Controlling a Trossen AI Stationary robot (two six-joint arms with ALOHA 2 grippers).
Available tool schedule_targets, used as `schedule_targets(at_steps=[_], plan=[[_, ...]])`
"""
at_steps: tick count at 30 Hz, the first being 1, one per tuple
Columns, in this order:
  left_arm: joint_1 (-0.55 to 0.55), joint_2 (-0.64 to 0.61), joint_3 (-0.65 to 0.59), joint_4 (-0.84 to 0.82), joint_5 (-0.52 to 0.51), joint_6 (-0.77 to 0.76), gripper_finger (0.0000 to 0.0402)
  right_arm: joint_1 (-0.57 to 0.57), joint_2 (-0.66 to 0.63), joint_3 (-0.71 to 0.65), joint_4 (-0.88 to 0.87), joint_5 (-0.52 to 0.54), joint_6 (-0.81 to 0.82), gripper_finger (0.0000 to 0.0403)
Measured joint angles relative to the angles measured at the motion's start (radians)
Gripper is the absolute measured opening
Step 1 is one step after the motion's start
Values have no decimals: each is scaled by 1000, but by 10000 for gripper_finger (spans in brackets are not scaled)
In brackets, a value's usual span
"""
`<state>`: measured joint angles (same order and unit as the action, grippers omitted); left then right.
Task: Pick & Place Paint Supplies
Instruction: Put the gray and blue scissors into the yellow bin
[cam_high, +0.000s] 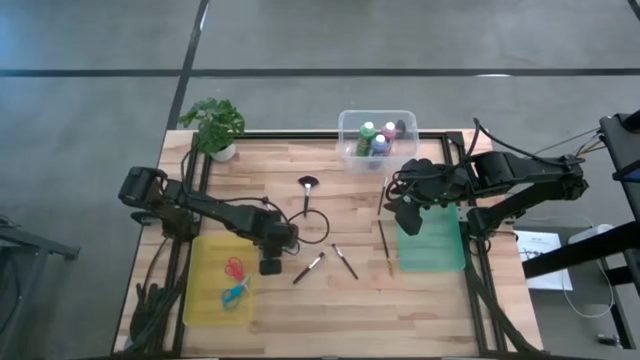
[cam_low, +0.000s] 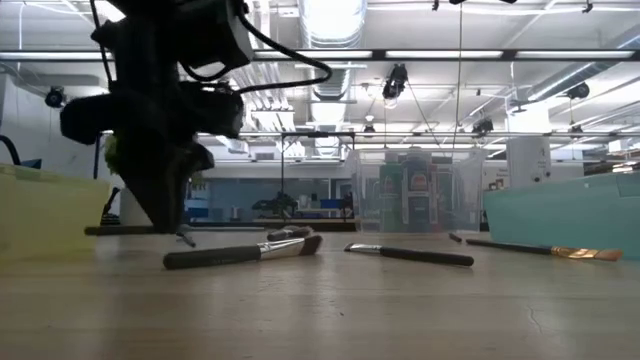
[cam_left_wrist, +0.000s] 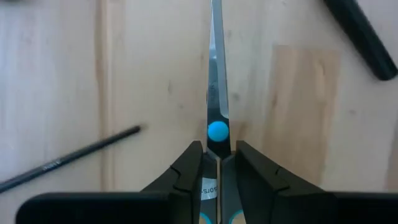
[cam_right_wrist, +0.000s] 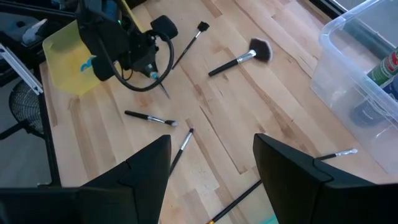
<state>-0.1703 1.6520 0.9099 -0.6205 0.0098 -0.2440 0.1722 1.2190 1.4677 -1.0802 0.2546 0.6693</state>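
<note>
Worktop: pale wood planks, dark frame rails along its edges. Potted green plant in a white pot at the far left corner. Clear plastic bin at the middle of the far edge. Yellow tray near the left front corner. Teal tray by the right edge. White papers lie off the worktop past the right edge. Grey floor with dark seam lines all round.

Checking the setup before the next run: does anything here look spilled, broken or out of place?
Nothing looks spilled or broken. Several brushes lie scattered at odd angles on the table, apparently still unsorted. The left gripper holds blue-pivot scissors closed, blades pointing away from it. The right gripper hangs open over the table.
</note>
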Motion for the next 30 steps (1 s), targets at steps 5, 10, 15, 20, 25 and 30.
schedule_targets(at_steps=[5,10,15,20,25,30], plan=[[-1,-42,66,-91,64,-20,76,0,0,0,2,-1,-14,228],[-25,-121,137,-260,87,-63,76,0,0,0,3,-1,-21,228],[-110,-250,130,-411,88,-233,76,0,0,0,6,-1,-26,228],[-283,-398,51,-430,40,-602,76,0,0,0,14,-1,-32,228],[-473,-452,-26,-407,-36,-1046,74,0,0,0,16,-1,-41,228],[-564,-445,-95,-328,-51,-1454,74,0,0,0,16,-1,-41,228]])
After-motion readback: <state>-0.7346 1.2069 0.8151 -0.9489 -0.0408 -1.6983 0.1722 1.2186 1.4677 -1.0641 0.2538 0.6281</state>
